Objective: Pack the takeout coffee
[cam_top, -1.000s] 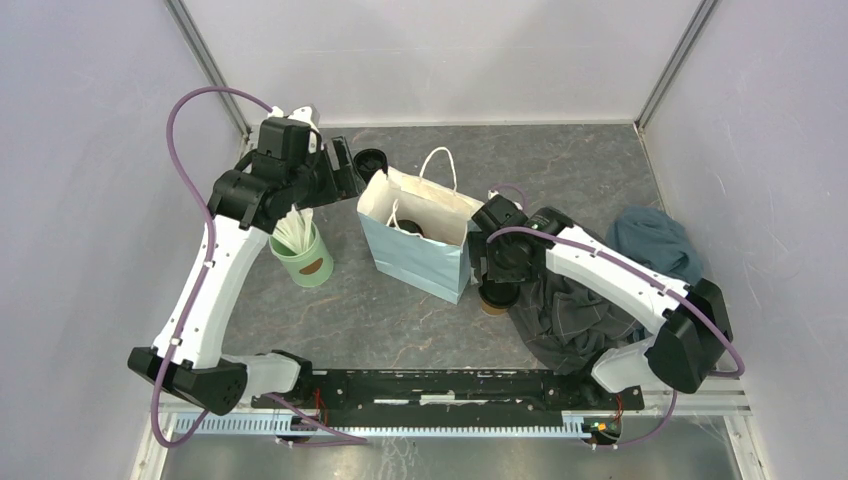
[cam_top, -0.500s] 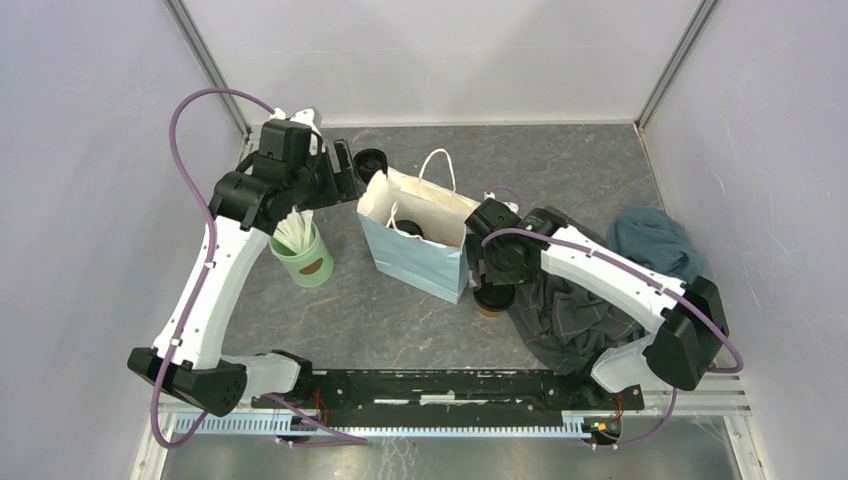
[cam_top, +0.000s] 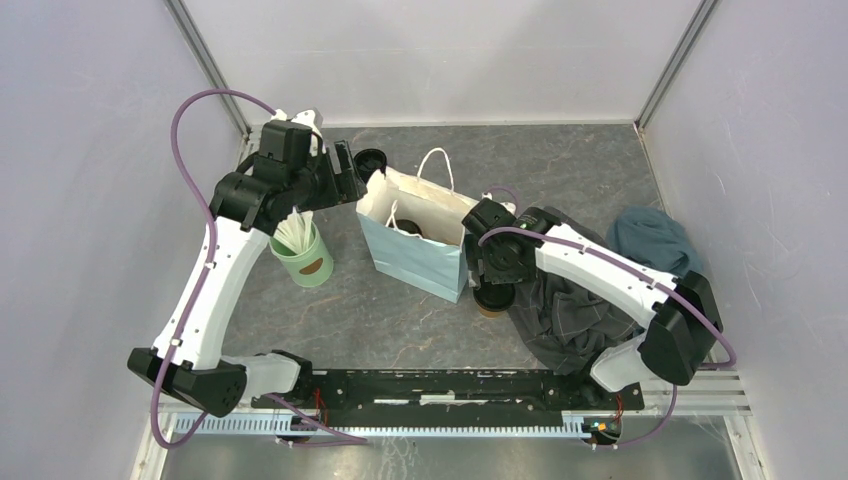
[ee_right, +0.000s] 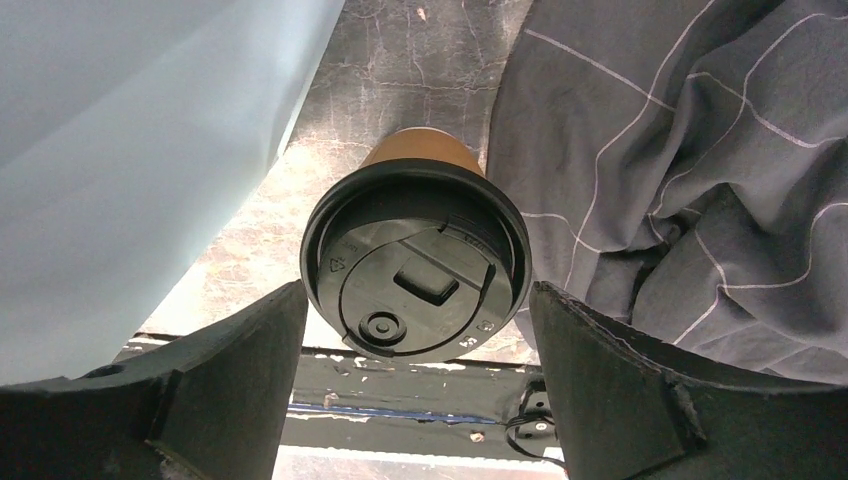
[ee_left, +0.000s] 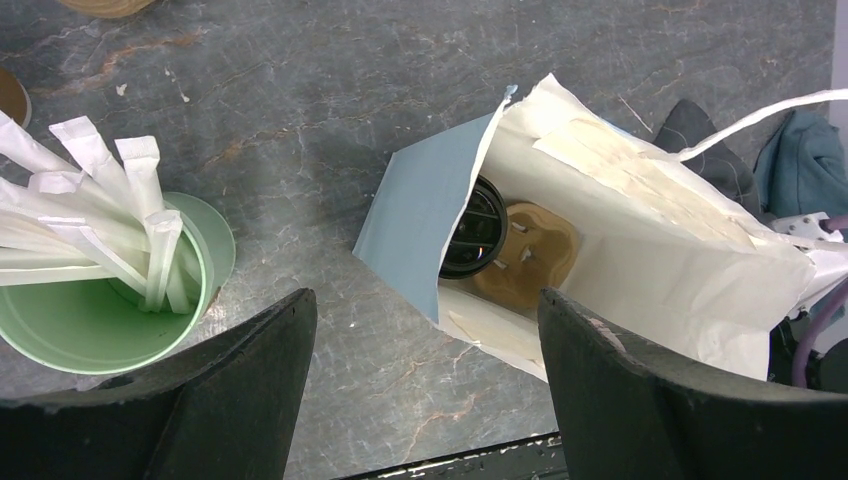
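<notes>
1. right end effector (ee_right: 417, 300) is spread wide over the cup (ee_right: 415, 265), one finger on each side of its lid. the rim lies close to both fingers; i cannot tell whether they touch it.
2. that cup stands upright on the table (cam_top: 400, 320), squeezed between the bag (cam_top: 415, 262) and a crumpled grey cloth (cam_top: 560, 310). both crowd the fingers.
3. second cup (ee_left: 468, 232) sits inside the bag with only its black lid showing, against a tan moulded insert (ee_left: 530, 255).
4. left end effector (ee_left: 425, 300) is wide as well and holds nothing. it hangs above the bag's open mouth and the green cup (ee_left: 100, 320) of white wrapped sticks.
5. the bag is paper, pale blue outside and white inside, with white cord handles. the cups are brown paper under round black plastic lids with a raised sip tab. the cloth is dark grey with thin pale lines. the table is mottled grey, like stone.
6. only the left wrist view looks down into the bag. only the right wrist view shows the lid's detail. the top view alone shows a stack of black lids (cam_top: 371, 160) behind the bag; it and the left wrist view show a teal cloth (cam_top: 655, 240) at far right.
</notes>
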Available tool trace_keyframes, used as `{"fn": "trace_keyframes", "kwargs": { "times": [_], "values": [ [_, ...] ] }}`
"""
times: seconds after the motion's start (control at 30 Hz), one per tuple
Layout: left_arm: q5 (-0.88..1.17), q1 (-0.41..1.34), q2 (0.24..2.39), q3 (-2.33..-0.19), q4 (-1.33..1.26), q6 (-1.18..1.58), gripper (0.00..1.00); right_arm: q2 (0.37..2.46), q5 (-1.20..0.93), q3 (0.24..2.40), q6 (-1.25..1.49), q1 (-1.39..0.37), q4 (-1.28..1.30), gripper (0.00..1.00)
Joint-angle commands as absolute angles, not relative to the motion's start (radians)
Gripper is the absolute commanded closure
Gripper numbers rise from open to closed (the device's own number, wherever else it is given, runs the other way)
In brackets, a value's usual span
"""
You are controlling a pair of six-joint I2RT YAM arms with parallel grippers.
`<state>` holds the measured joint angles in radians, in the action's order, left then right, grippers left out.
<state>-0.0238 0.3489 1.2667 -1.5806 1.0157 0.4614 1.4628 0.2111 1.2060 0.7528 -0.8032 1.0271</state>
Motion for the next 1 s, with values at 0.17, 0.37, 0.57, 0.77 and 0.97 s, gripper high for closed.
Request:
{"fn": "trace_keyframes", "kwargs": {
  "times": [0.17,0.37,0.57,0.77,0.97],
  "values": [
    [-0.017,0.345,1.237,-1.584,0.986,0.419,0.13,1.47,0.236,1.2,0.742,-0.805,1.014,0.16],
    [-0.014,0.345,1.237,-1.582,0.986,0.419,0.13,1.475,0.233,1.193,0.739,-0.808,1.011,0.17],
    [-0.012,0.345,1.234,-1.578,0.984,0.419,0.13,1.491,0.233,1.196,0.734,-0.823,1.013,0.17],
    [-0.012,0.345,1.229,-1.575,0.985,0.417,0.13,1.5,0.239,1.189,0.729,-0.827,1.014,0.18],
    [-0.012,0.344,1.227,-1.575,0.985,0.416,0.13,1.506,0.253,1.19,0.726,-0.832,1.018,0.18]
  ]
}}
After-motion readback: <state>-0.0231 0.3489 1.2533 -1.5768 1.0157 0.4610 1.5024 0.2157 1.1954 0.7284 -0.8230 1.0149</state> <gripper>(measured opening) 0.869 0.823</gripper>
